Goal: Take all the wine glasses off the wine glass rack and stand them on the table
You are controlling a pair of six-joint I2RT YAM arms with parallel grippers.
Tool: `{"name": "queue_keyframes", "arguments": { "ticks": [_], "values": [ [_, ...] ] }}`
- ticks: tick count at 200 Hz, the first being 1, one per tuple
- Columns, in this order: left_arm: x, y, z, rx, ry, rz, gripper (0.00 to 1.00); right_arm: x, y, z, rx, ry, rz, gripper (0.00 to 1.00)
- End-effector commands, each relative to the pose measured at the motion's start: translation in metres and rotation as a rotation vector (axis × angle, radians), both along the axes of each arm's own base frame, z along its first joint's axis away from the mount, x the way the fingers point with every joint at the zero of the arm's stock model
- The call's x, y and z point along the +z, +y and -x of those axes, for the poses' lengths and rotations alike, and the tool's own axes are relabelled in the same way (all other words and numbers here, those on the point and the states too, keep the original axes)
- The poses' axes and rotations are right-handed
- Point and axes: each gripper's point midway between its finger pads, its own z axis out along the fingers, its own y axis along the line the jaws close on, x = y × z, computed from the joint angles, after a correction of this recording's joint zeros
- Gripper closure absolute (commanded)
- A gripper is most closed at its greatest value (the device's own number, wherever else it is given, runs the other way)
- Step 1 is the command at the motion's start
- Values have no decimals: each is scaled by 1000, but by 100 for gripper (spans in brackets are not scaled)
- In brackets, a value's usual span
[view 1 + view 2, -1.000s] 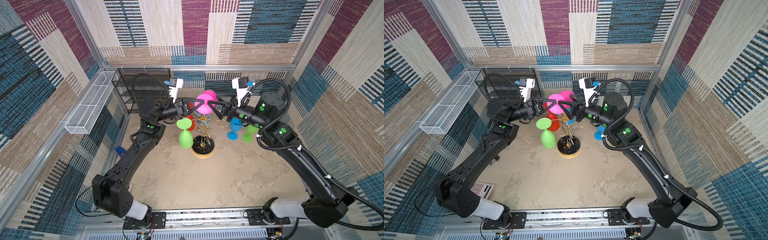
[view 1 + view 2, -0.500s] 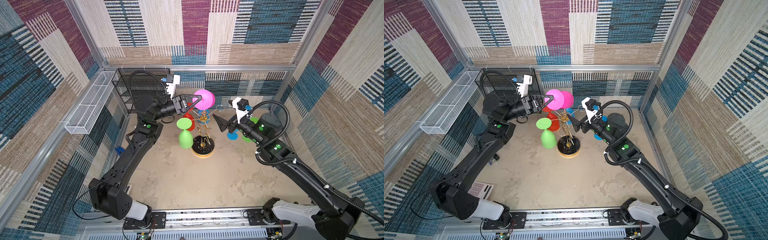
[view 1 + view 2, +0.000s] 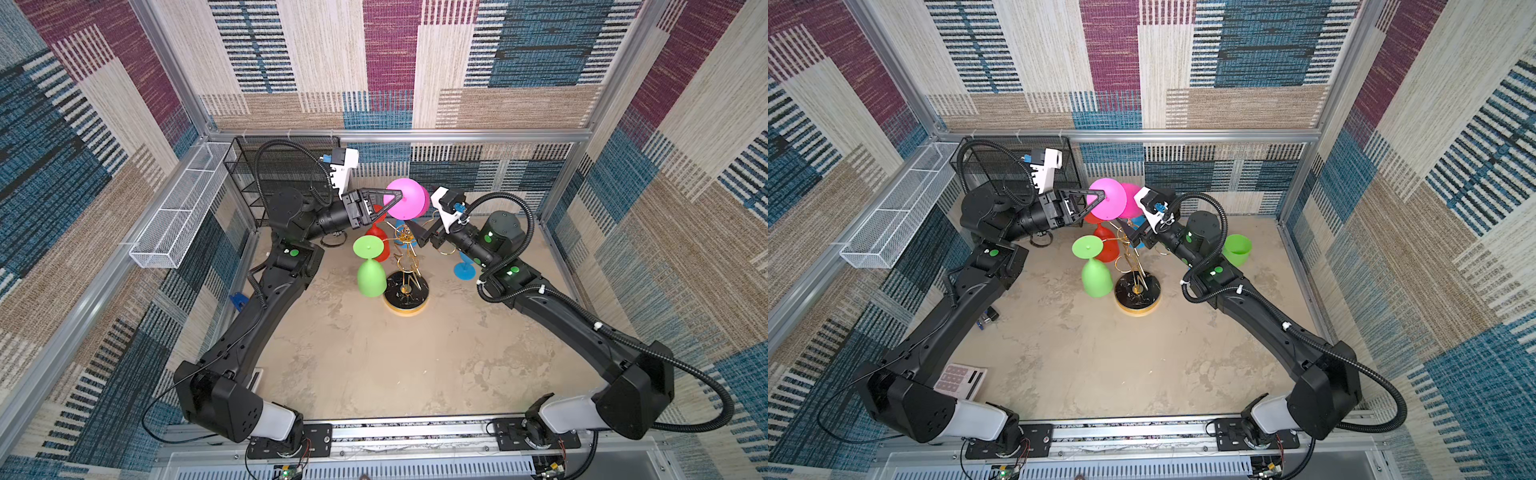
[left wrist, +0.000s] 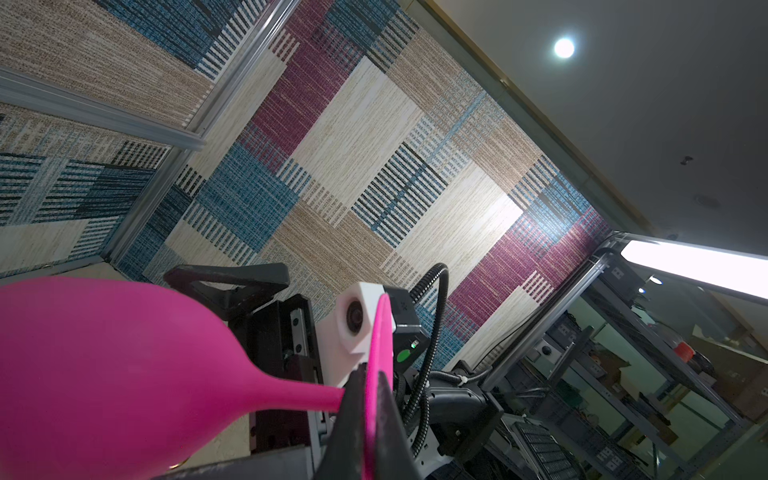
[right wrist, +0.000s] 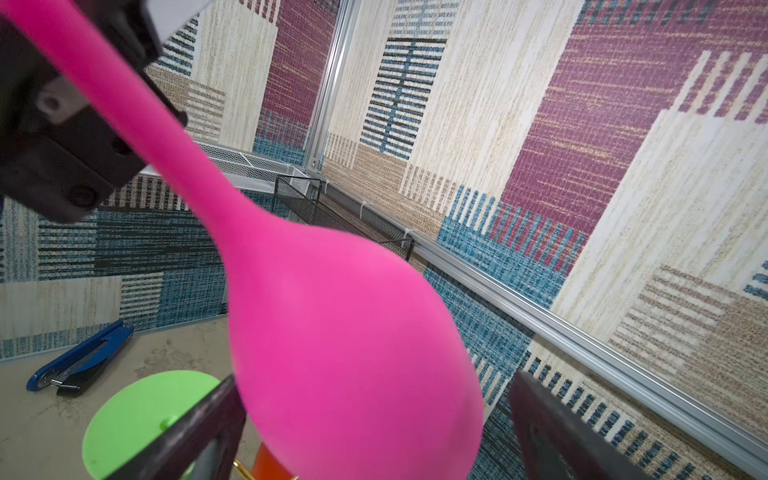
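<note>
The pink wine glass [image 3: 409, 199] [image 3: 1111, 199] lies sideways in the air above the wine glass rack [image 3: 405, 297] [image 3: 1137, 296], a gold wire tree on a round black base. My left gripper [image 3: 397, 195] [image 3: 1100, 194] [image 4: 376, 399] is shut on the thin pink foot disc. My right gripper [image 3: 415, 230] [image 3: 1127, 228] [image 5: 374, 380] stands open just below the bowl [image 5: 353, 353], its dark fingers on either side and apart from it. A green glass [image 3: 370, 278] and a red glass [image 3: 380, 243] hang upside down on the rack.
A blue glass [image 3: 464, 270] and a green glass [image 3: 1237, 249] stand on the table right of the rack. A black mesh shelf unit [image 3: 282, 166] and a white mesh basket [image 3: 183, 208] line the back left. A blue stapler [image 5: 79, 365] lies by the left wall.
My right gripper opened off the pink glass, drew back low to the right, then came up again under the bowl. The left gripper kept hold of the foot and shifted slightly.
</note>
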Motion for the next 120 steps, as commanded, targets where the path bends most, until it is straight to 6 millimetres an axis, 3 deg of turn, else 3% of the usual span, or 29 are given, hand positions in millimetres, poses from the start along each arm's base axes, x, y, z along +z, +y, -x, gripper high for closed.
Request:
{"name": "queue_keyframes", "arguments": {
  "ticks": [1,120],
  "values": [
    [9,3,7,-14,-14,13,100,16,6,-2,20,-66,-31,1],
    [14,5,9,-56,26,28,100,18,19,-13,55,-61,-64,1]
  ]
}}
